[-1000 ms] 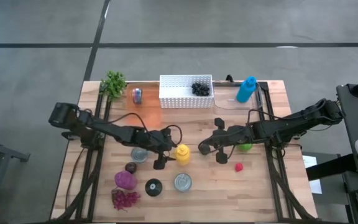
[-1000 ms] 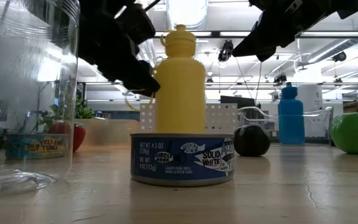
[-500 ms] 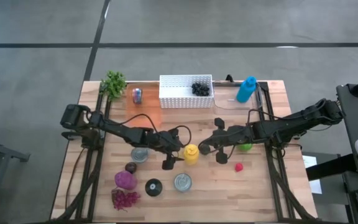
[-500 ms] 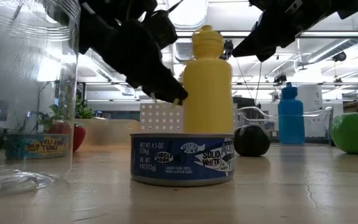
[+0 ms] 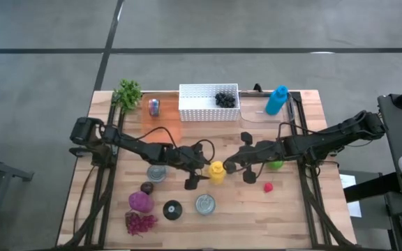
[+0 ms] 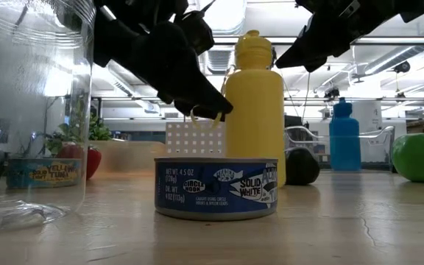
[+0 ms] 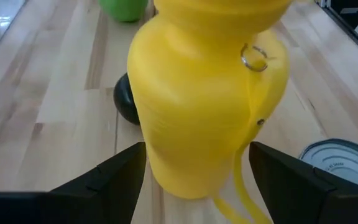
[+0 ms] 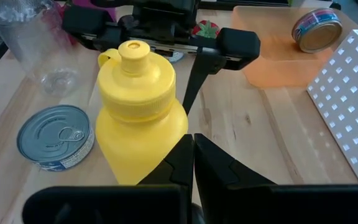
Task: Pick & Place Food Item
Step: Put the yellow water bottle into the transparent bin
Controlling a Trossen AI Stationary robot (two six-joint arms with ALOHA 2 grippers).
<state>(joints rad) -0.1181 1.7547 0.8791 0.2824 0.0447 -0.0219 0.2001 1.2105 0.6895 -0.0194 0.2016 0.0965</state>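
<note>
Clearly, the left pincer point(image 5: 202, 176) is the one at work: it sits at the centre of the high view with its fingers point(image 7: 110, 177) spread wide on either side of the yellow bottle point(image 5: 216, 171), apparently grasping it by the body. From the left wrist view the bottle point(image 7: 207, 99) fills the gap between the two fingers, so the wide spread looks like a hold on a broad thing rather than a released pincer, though contact on each side cannot be fully confirmed. In the low view the bottle point(image 6: 253, 121) stands upright behind the tuna can point(image 6: 216, 188), and whether its base touches the counter point(image 5: 299, 209) cannot be told. Holding it midway up the body probably keeps it from tipping as it travels.

Just right of centre, the right pincer point(image 5: 227, 166) hangs clenched and empty, close to the bottle, likely waiting out of the way. The white basket point(image 5: 209, 102) at the upper centre seems a plausible destination.
</note>
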